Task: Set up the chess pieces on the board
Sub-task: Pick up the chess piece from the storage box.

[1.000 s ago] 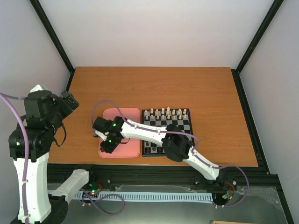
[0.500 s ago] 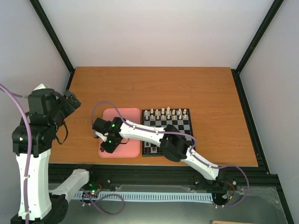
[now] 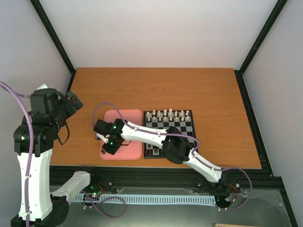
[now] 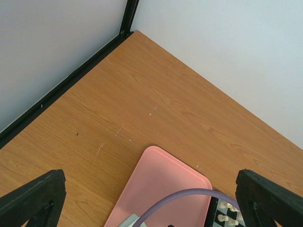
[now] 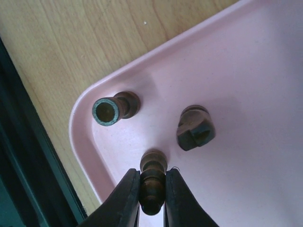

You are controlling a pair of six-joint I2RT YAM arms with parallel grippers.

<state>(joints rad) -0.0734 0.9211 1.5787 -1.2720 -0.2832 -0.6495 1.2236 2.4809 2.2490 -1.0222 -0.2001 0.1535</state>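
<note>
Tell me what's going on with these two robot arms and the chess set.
The right arm reaches across to the pink tray, and the right gripper is closed on a dark brown chess piece lying near the tray's corner. Two other dark pieces lie beside it in the tray. The board already has cream-white pieces lined up along its far side. The left gripper is raised off to the left, open and empty.
</note>
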